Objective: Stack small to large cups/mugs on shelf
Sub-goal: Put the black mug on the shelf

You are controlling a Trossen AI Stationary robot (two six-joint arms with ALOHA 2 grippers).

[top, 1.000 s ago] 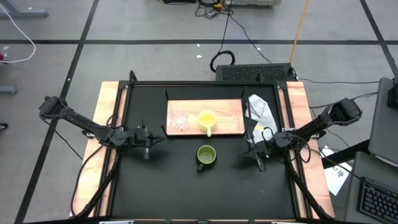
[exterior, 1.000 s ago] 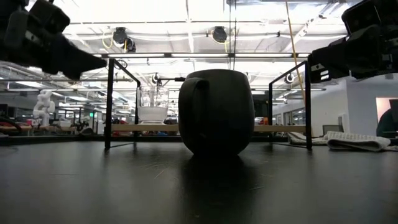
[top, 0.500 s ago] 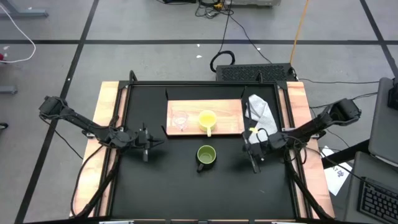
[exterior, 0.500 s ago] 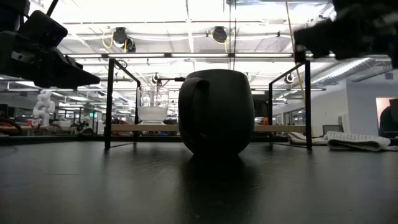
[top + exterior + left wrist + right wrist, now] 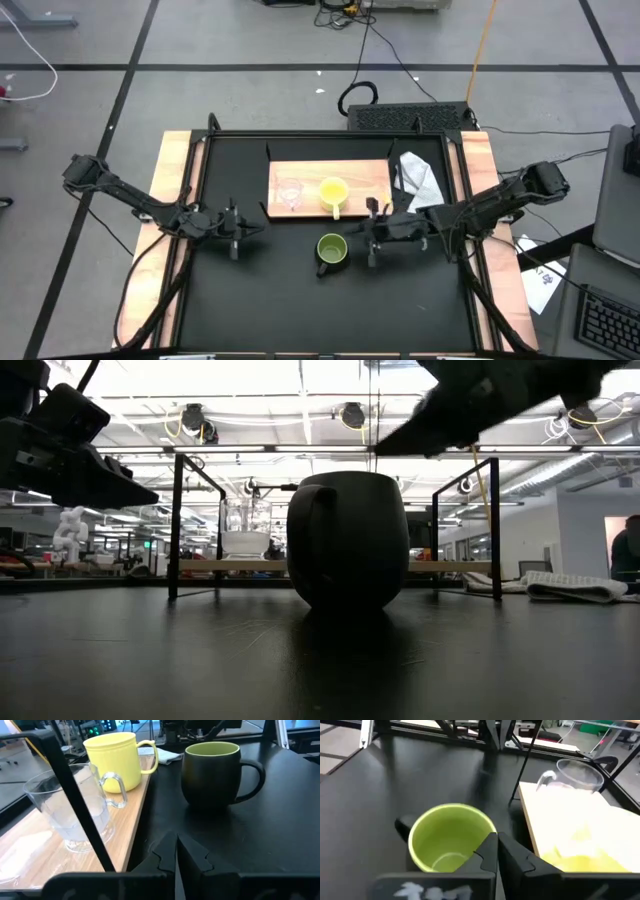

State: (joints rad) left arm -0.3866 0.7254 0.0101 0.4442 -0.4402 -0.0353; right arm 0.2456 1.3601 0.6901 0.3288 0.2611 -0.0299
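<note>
High view: olive mug [image 5: 332,250] upright, handle toward bottom-left; yellow mug [image 5: 333,192] handle down.

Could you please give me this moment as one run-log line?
right tool: shut, beside olive mug | left tool: shut, waiting | glass cup, yellow mug: on shelf, unstacked
</note>
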